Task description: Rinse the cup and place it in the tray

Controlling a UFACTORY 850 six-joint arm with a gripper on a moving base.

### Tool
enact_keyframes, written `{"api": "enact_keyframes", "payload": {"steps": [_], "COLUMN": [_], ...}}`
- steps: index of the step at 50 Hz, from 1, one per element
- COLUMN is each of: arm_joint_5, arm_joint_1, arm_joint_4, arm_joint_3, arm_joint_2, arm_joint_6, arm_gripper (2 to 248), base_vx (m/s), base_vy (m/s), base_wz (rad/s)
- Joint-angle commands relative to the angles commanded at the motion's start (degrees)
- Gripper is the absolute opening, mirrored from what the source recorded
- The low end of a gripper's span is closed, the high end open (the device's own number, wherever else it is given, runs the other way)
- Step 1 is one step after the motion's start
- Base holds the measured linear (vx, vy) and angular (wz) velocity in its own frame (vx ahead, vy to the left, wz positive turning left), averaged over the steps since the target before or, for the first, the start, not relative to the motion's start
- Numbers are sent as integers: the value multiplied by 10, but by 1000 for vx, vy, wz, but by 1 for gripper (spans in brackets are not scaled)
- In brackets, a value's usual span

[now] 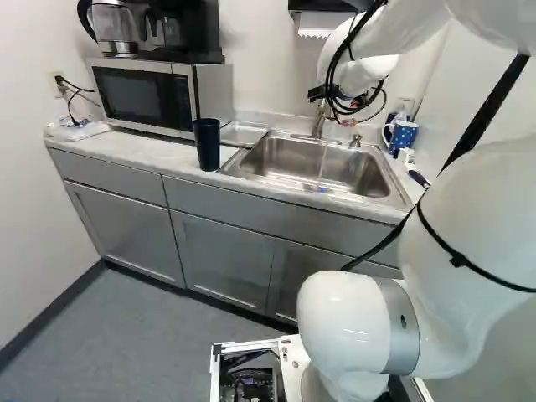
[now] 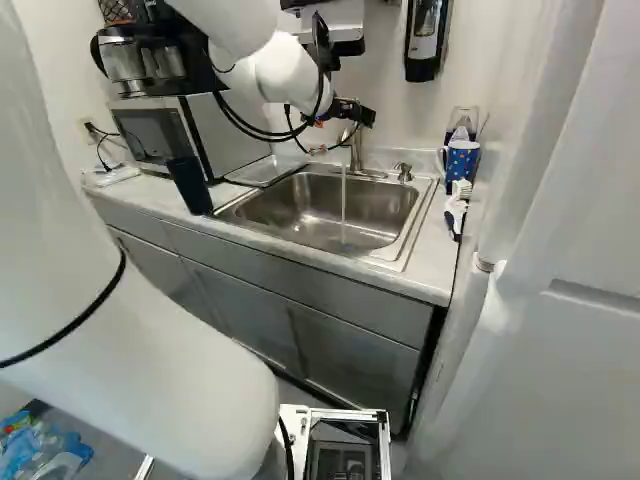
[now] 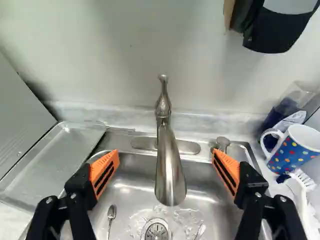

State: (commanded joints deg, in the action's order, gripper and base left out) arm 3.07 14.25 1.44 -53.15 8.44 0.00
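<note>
So in the left base view, the cup (image 1: 207, 144) (I'm going with the dark one) is standing upright on the counter (image 1: 150, 152), near the front edge, between the microwave (image 1: 152, 99) and the sink (image 1: 311, 164). The tray (image 1: 244, 132) sits just beside the sink, on the microwave side, so the cup's close to it but not in it. Water (image 1: 322, 159) is running into the sink, and the arm (image 1: 368, 38) reaches over toward the back, nowhere near the cup.

Right base view tells the same story: cup out on the counter, water coming down from the faucet (image 2: 356, 150). There's also a dotted mug (image 2: 461, 163) past the far side of the sink, but I doubt that's the one we want.

Wrist view: the gripper (image 3: 165, 152) is wide open with nothing held, orange pads (image 3: 105, 172) apart on either side of the faucet and not pinching it. A spoon (image 3: 111, 215) is lying in the sink near the drain (image 3: 156, 231).

Progress-wise, I'd call it early days. Water's on, that's about it. What's left IMO: grab the cup, get it under the stream, rinse, set it in the tray, and probably shut the water off too.
</note>
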Motion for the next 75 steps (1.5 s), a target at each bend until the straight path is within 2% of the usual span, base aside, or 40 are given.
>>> {"api": "enact_keyframes", "payload": {"steps": [29,70,75], "arm_joint_5": [-118,-312,-324], "arm_joint_1": [1,1,1], "arm_joint_4": [-1,-26,-27], "arm_joint_3": [4,4,4], "arm_joint_2": [4,4,4], "arm_joint_6": [0,0,0], "arm_gripper": [247,247,247], "base_vx": [0,0,0], "base_vy": [0,0,0], "base_wz": [0,0,0]}}
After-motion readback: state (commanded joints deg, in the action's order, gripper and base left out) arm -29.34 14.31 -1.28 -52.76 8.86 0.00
